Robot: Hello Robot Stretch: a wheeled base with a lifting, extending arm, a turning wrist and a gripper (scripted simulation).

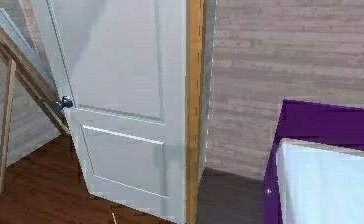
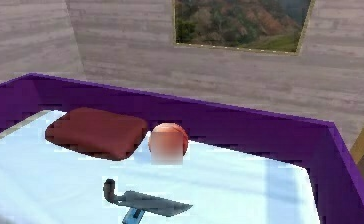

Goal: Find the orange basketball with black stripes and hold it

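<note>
- Arm side view: a bed (image 2: 240,112) with a purple frame is seen, and a white sheet (image 2: 240,180) is spread across it from edge to edge.
- A dark red pillow (image 2: 97,133) is laid flat on the sheet near the bed's far edge, toward the far corner at the arm side view's left.
- An orange rounded thing (image 2: 168,132) is seen resting on the sheet just beside the pillow, on the side toward the arm side view's right and close to the bed's far edge. Black stripes cannot be made out on it.
- The robot's own grey claw with a dark hooked end is seen over the bed near the bed's near edge, well apart from the pillow and the orange thing. The dark end is turned toward the arm side view's left.
- A framed landscape picture (image 2: 240,22) is hung on the pale panelled wall (image 2: 120,40) beyond the bed's far edge.
- Writing or labels cannot be read on any of these things.
- Forward view: a white panelled door (image 1: 125,90) with a dark knob (image 1: 65,102) is seen beside a wooden door jamb (image 1: 195,100), above a dark wood floor (image 1: 40,185).
- A pale wooden pole (image 1: 8,110) is seen at the forward view's left edge.
- The bed's purple frame (image 1: 320,120) is seen at the forward view's right edge.
- The state of the claw cannot be told.
</note>
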